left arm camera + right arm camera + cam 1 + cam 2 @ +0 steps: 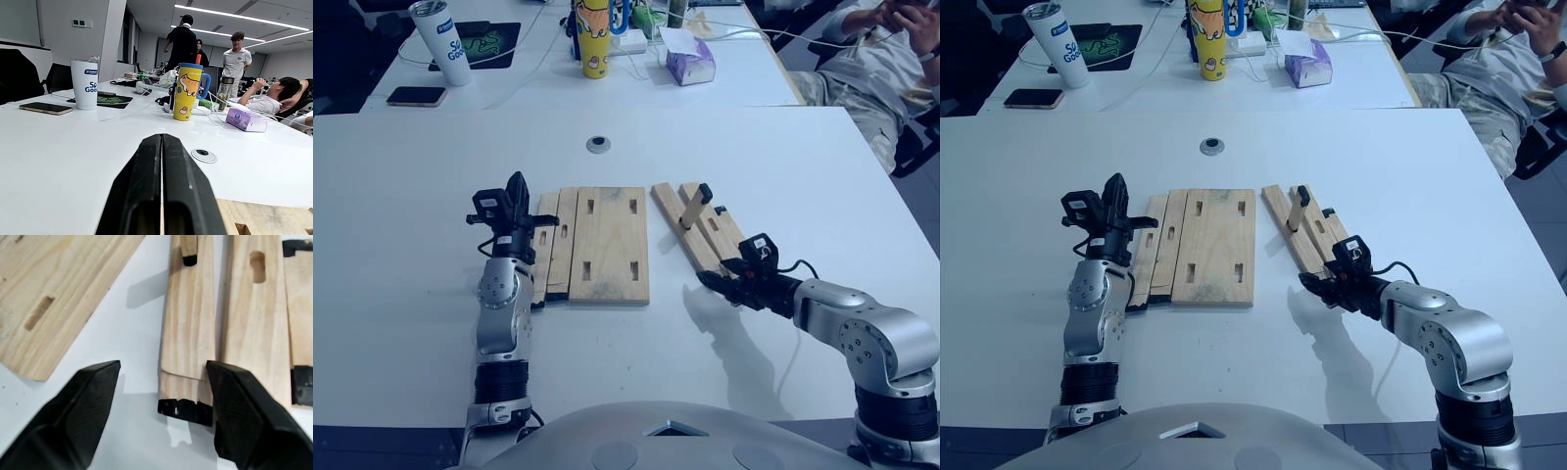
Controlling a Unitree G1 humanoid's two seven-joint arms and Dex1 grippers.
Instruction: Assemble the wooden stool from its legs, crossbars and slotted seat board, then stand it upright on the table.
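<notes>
Table [411, 245], leg end [188, 350] between right gripper's [163, 366] parted jaws

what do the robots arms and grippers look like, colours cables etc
Both the left arm and right arm have rounded silver-grey housings with black ribbed sections nearer the body. The left gripper and right gripper are black, each with two tapered wedge-shaped fingers and a small black module behind them. A thin black cable loops beside the right wrist.

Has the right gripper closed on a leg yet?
No: the right gripper stands partly open, with the black-tipped end of a leg lying between its fingers, not clamped.
</notes>
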